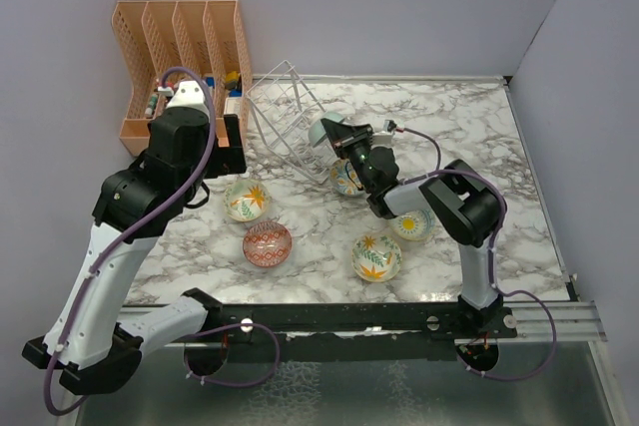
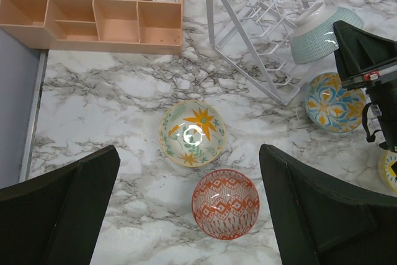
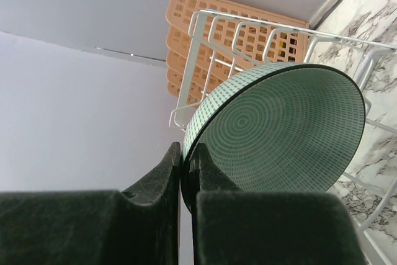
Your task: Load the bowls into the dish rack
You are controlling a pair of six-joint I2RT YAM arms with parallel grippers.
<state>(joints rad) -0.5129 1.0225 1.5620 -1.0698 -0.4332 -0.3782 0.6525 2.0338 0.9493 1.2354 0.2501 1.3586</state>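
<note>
Plain pale lilac walls [image 1: 349, 7] enclose a white-and-grey marble-patterned table [image 1: 479, 137]; an orange slotted organizer [image 1: 185, 42] stands in the far-left corner; lighting even

Overhead, two wrist closeups; shared rack [image 1: 290, 119]

I hold the teal bowl [image 3: 279, 134] on edge at the white wire dish rack [image 1: 290, 122]; five patterned bowls [image 1: 268, 243] sit upright on the bench [image 1: 479, 147].

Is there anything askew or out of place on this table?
The dish rack sits skewed, not square to the orange organizer beside it. Nothing looks spilled or broken.
</note>
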